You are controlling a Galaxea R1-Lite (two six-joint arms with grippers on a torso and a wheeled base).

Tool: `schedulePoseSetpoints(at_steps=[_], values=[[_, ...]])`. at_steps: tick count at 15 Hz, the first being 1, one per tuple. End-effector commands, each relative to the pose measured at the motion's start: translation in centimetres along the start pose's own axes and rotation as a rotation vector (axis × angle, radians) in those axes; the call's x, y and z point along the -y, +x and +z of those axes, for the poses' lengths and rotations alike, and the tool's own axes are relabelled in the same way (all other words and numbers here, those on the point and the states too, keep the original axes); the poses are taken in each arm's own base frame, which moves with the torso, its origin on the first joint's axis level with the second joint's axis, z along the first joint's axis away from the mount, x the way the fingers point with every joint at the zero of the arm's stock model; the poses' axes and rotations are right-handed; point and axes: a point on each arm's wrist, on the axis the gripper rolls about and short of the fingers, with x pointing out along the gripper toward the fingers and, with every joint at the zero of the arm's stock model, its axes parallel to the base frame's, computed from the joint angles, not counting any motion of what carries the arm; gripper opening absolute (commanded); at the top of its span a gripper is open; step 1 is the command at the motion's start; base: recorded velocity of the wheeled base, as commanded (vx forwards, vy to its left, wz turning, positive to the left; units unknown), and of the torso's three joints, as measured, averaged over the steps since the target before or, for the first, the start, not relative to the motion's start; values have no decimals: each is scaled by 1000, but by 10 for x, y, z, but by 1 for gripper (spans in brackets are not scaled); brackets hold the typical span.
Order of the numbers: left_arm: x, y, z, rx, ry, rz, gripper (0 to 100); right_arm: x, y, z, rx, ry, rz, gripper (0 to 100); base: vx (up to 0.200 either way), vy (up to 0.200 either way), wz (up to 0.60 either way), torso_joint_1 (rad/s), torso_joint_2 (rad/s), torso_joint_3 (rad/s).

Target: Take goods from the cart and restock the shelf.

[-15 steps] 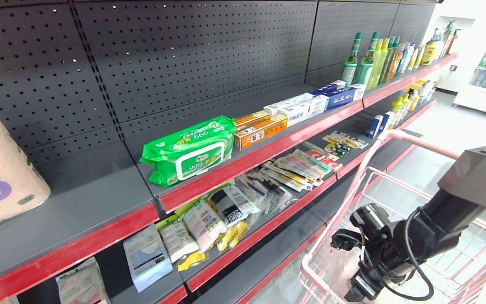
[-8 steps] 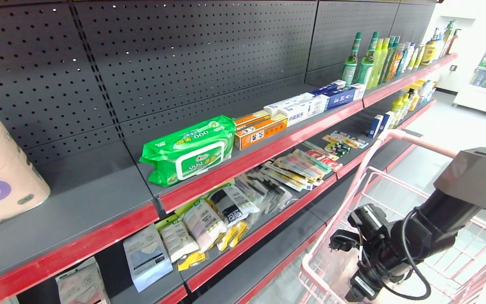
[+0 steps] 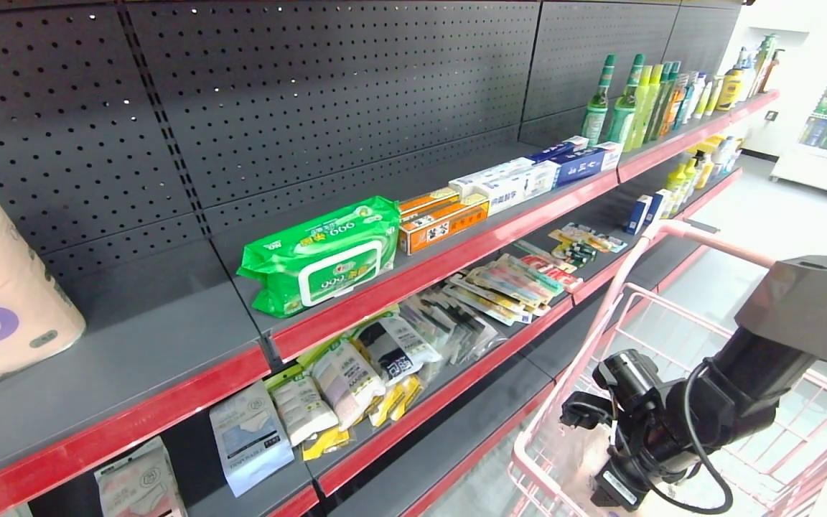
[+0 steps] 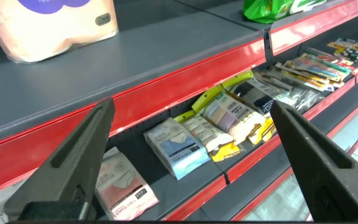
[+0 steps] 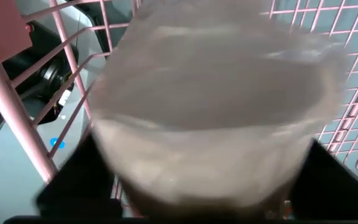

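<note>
The shelf [image 3: 169,337] decks and perforated back panel [image 3: 313,93] are matt dark-grey metal, edged with a glossy red strip [image 3: 421,276]. The wet-wipes pack [image 3: 320,255] is shiny green plastic film; the orange boxes [image 3: 442,222] are printed card. The cart [image 3: 672,233] is smooth pink-coated wire. The left pincer [image 4: 191,107] has matt black fingers [image 4: 73,165].

**Stock count, shelf and cart**

One pink cart [image 3: 679,233] at four o'clock. One green wet-wipes pack [image 3: 320,255]. One pack of toilet rolls [image 3: 4,287] at nine o'clock. Two orange boxes [image 3: 446,224]. Two dark-green bottles [image 3: 598,100] at one o'clock; the bottles behind them are too crowded to count.
</note>
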Motion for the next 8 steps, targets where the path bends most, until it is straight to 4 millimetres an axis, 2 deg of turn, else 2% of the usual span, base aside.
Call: schedulePoseSetpoints(at_steps=[1,4,7,8], values=[[0,0,0,-1,0,1,100,-3,2,-6,-2,3,1,0,0,0,0,0,0,0],[0,0,0,-1,0,1,100,-3,-2,-5,16,9,4,0,0,0,0,0,0,0],[0,0,0,-1,0,1,100,6,-41,4,132,19,-59,0,0,0,0,0,0,0],[0,0,0,-1,0,1,100,12,-62,4,130,30,-73,0,0,0,0,0,0,0]])
